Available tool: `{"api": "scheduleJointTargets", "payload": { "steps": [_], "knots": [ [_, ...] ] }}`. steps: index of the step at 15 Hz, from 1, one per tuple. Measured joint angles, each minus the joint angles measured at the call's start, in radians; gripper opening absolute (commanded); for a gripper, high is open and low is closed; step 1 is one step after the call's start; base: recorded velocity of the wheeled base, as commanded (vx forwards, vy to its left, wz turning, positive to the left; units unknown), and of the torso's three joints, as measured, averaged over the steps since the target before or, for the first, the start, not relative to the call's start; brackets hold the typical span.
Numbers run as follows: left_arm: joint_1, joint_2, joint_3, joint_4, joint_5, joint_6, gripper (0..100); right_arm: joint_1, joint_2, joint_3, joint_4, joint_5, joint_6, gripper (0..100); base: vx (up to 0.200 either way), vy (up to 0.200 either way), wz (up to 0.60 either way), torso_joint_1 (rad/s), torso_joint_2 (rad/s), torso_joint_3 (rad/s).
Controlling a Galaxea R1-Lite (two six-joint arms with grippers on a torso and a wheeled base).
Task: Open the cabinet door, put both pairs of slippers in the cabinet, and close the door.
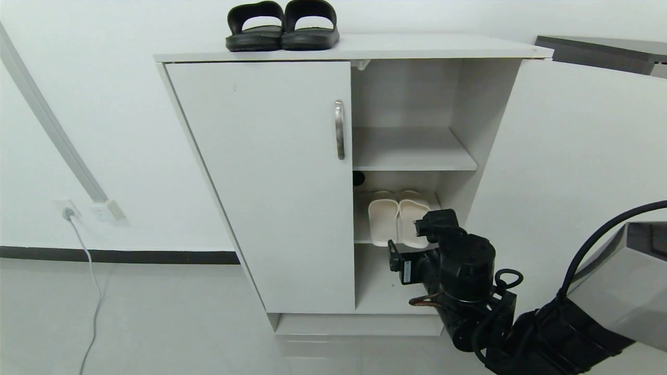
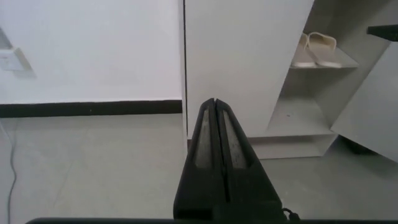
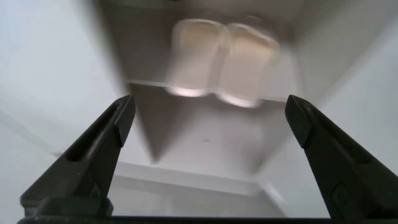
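Observation:
The white cabinet [image 1: 260, 182] has its right door [image 1: 573, 172] swung open and its left door shut. A pair of cream slippers [image 1: 398, 217] lies on the middle shelf, also seen as cream slippers [image 3: 221, 62] and cream slippers [image 2: 318, 50]. A pair of black slippers [image 1: 282, 26] rests on the cabinet top. My right gripper [image 3: 211, 124] is open with nothing between its fingers, just in front of the lower compartment below the cream slippers; in the head view its arm [image 1: 458, 271] stands there. My left gripper [image 2: 214, 109] is shut with nothing in it, well above the floor, left of the cabinet front.
The open door stands to the right of my right arm. A wall socket [image 1: 66, 210] with a cable trailing across the floor sits at the left. A grey unit [image 1: 604, 52] stands behind the cabinet at the right. Bare tiled floor [image 1: 156, 323] lies in front.

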Motion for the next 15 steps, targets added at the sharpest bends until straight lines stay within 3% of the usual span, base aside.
{"api": "scheduleJointTargets", "payload": {
  "steps": [10,15],
  "knots": [
    [0.002,0.0,0.0,-0.002,0.001,-0.001,0,-0.002,0.001,0.013,-0.018,-0.001,-0.004,100,0.0,0.2,0.0,0.002,0.0,0.003],
    [0.002,0.0,0.0,-0.002,0.009,-0.008,0,-0.005,0.001,0.043,-0.051,0.007,-0.014,100,0.0,0.0,0.0,0.0,0.0,0.0]
  ]
}}
